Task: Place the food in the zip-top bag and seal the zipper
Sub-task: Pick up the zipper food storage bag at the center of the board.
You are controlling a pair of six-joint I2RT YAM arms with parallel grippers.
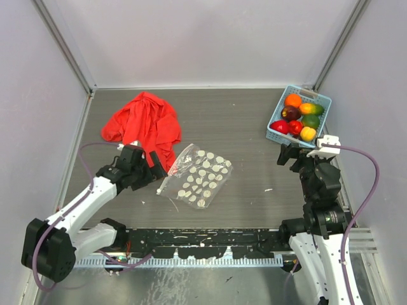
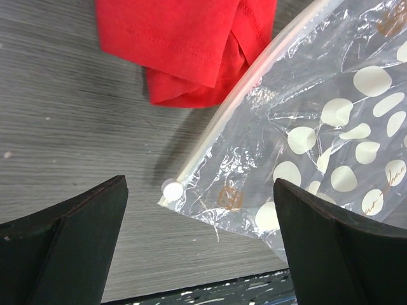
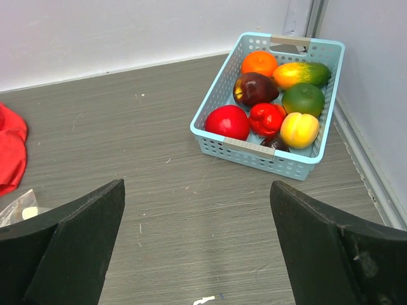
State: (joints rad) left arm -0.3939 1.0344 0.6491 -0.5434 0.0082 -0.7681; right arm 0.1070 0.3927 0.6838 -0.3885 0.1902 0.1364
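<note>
Zip-top bag (image 1: pixel 196 176) flat on table, centre-left, nothing inside. Thin limp film, likely slippery and crumples easily. Best hold, I judge: zipper (image 2: pixel 229 111) strip, stiffest edge, facing my left gripper (image 2: pixel 200 213). It hangs spread wide over bag corner, gripping nothing. Red cloth (image 2: pixel 184 38) just beside zipper. Food (image 3: pixel 267 117) light, glossy, rounded, may roll or slip. All in blue basket (image 3: pixel 251 147), far right, well apart from bag. My right gripper (image 3: pixel 197 210) wide apart, empty, near basket.

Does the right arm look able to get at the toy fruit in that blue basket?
Probably yes. The right hand is open and faces the blue basket, nothing stands between them, and the toy fruit lies uncovered at the top.
</note>
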